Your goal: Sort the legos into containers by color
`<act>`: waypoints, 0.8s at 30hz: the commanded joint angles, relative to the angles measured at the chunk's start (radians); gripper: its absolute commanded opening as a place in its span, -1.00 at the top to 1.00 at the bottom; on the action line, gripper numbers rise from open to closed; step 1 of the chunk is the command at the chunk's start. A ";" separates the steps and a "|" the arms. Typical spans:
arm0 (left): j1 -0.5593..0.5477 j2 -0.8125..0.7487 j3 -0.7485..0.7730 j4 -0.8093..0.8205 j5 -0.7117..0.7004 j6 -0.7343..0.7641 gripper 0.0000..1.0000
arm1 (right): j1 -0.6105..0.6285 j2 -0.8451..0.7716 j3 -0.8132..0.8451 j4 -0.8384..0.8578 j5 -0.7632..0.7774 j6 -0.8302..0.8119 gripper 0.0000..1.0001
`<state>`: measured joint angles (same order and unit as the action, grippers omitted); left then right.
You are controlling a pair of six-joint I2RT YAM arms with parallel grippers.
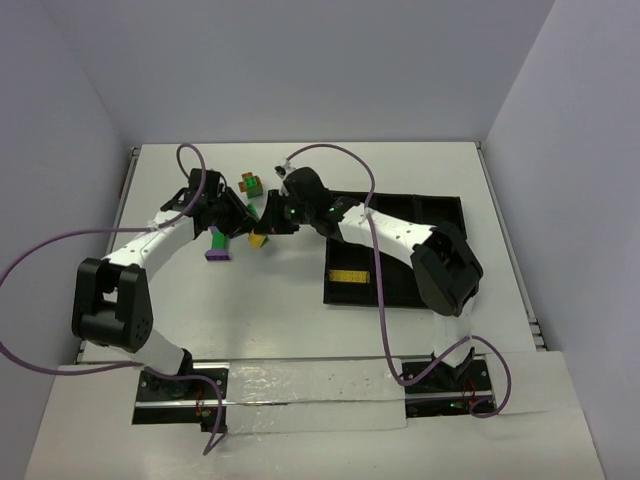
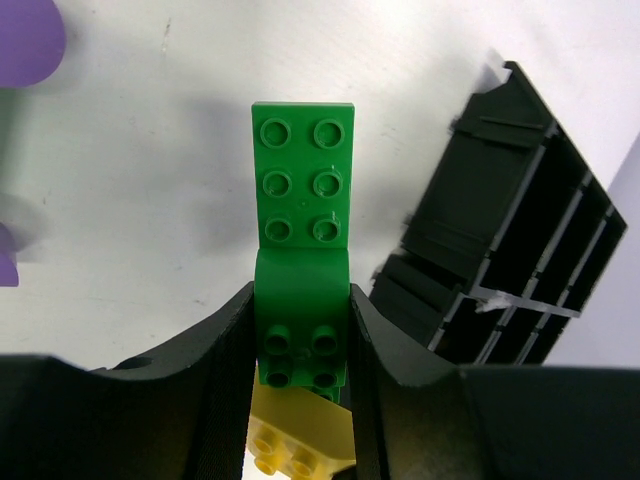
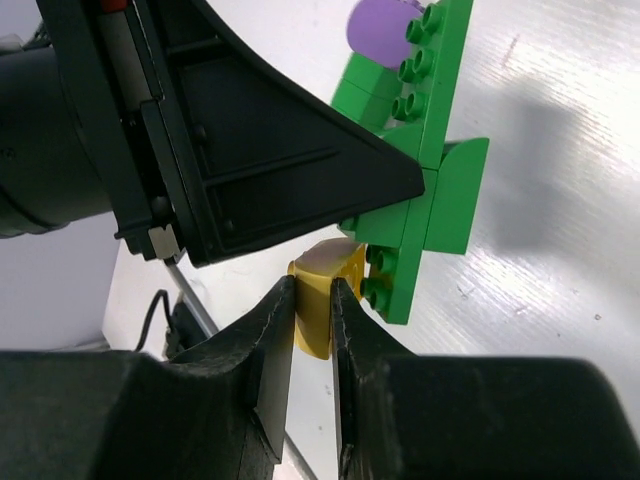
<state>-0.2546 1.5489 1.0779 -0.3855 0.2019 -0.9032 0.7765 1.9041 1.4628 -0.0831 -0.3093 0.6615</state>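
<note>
Left wrist view has the left gripper (image 2: 300,335) clamped narrow on the green brick (image 2: 303,250), with the yellow brick (image 2: 292,445) joined to it at 6 o'clock; the right gripper (image 3: 312,300) pinches that yellow piece; the pair sits at 9 o'clock from the tray (image 1: 446,210); an uneven pull could let either brick slip free and fall outside the tray.
</note>
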 commanded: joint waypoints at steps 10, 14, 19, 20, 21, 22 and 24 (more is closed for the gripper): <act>-0.003 0.067 0.085 -0.013 -0.068 0.034 1.00 | 0.003 -0.040 -0.075 0.050 -0.006 -0.013 1.00; -0.004 0.070 0.103 -0.023 -0.086 0.043 1.00 | 0.000 -0.159 -0.158 0.012 0.011 -0.060 1.00; -0.003 0.083 0.112 -0.027 -0.097 0.047 1.00 | -0.030 -0.347 -0.305 -0.044 0.088 -0.095 1.00; -0.003 0.085 0.113 -0.027 -0.097 0.047 1.00 | -0.039 -0.388 -0.338 -0.049 0.102 -0.095 1.00; -0.003 0.087 0.114 -0.027 -0.096 0.047 1.00 | -0.051 -0.421 -0.367 -0.053 0.110 -0.094 1.00; -0.003 0.089 0.113 -0.024 -0.095 0.047 1.00 | -0.076 -0.465 -0.411 -0.053 0.117 -0.086 1.00; -0.004 0.097 0.111 -0.020 -0.088 0.047 1.00 | -0.146 -0.539 -0.502 -0.051 0.110 -0.067 1.00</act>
<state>-0.2600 1.6276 1.1493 -0.4152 0.1230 -0.8726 0.7225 1.4806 1.0710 -0.1091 -0.2500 0.5975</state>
